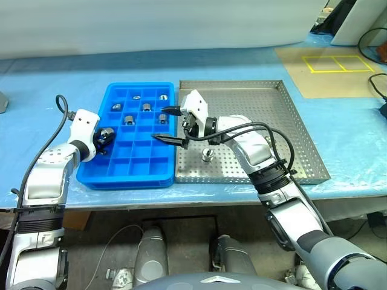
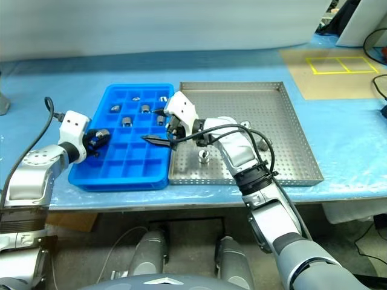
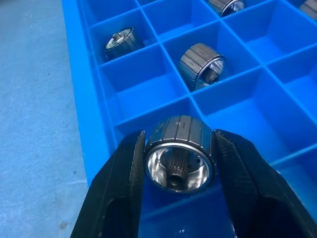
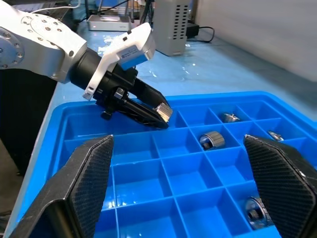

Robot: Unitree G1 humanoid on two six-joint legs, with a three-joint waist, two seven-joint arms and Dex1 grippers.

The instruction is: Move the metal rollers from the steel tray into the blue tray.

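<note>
Your left gripper (image 3: 178, 171) is clamping 1 roller (image 3: 179, 158) over the blue tray (image 1: 130, 179) at left of frame; your right gripper (image 1: 171, 125) is gaping wide, empty, pointing left at centre.

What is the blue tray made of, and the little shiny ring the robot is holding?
The bright blue compartment tray looks like moulded plastic: one even colour, smooth and slightly glossy thin walls. The small silver ribbed roller held in the left gripper looks like polished metal, probably steel: it is mirror-bright, with crisp machined grooves round its side.
</note>
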